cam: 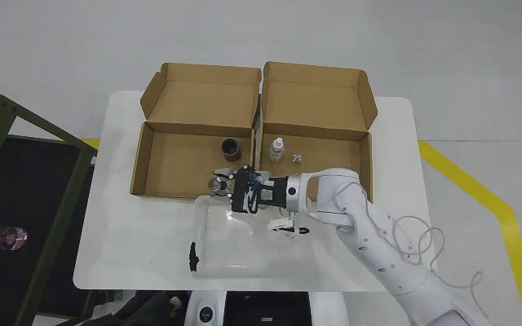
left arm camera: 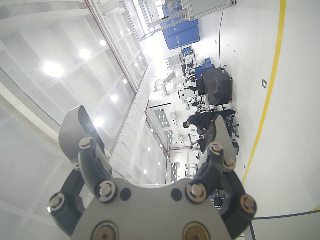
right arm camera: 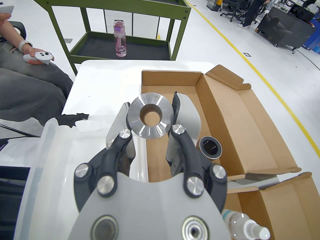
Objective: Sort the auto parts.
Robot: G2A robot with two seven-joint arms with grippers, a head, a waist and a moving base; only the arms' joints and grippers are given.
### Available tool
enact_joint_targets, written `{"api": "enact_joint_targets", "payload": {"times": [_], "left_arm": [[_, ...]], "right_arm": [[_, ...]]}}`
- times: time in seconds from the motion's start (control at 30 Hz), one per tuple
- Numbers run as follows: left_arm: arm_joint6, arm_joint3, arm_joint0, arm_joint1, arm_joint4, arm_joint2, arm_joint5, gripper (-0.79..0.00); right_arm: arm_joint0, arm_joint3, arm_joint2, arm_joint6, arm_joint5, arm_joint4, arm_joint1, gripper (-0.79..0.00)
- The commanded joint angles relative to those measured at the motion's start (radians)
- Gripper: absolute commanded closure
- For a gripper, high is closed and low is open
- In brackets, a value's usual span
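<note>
Sorting run, part in hand: my right fingers (right arm camera: pixel 188 118) are closed across the rim of a steel ring (right arm camera: pixel 140 128), its bore facing the wrist camera. The ring hangs above the near edge of the left cardboard box (cam: pixel 147 159), where that wall meets the far rim of the clear plastic bin (cam: pixel 245 261) on the bench (cam: pixel 114 228).

What the drop turns on, as I judge it, is that the open box floor lies straight ahead of the fingertips, away from the robot. A black sleeve (cam: pixel 231 148) stands deeper in the same box, off toward the wall shared with the right cardboard box (cam: pixel 365 163), where a spray bottle (cam: pixel 277 149) stands. A short advance should put the ring over bare cardboard, with the sleeve off to one side.

The right arm stretches high and nearly level across the bin from the robot's right side. My left fingers (left arm camera: pixel 72 131) are spread wide, hold nothing and point out across the room. The right arm is plainly the one placed for this move.
</note>
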Motion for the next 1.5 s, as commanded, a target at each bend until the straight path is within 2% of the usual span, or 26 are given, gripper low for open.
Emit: {"api": "enact_joint_targets", "payload": {"times": [0.0, 0.53, 0.97, 1.47], "left_arm": [[0.0, 0.0, 0.0, 0.0, 0.0, 0.0, 0.0, -0.785], [0.0, 0.0, 0.0, 0.0, 0.0, 0.0, 0.0, -0.785], [0.0, 0.0, 0.0, 0.0, 0.0, 0.0, 0.0, -0.785], [0.0, 0.0, 0.0, 0.0, 0.0, 0.0, 0.0, -0.785]], "right_arm": [[0.031, 0.026, -0.015, 0.007, 0.01, 0.001, -0.007, 0.0], [0.238, 0.239, -0.142, 0.098, 0.03, 0.036, -0.07, 0.0], [0.302, 0.398, -0.201, 0.199, 0.046, 0.066, -0.106, 0.0], [0.371, 0.503, -0.266, 0.261, 0.061, 0.055, -0.154, 0.0]]}}
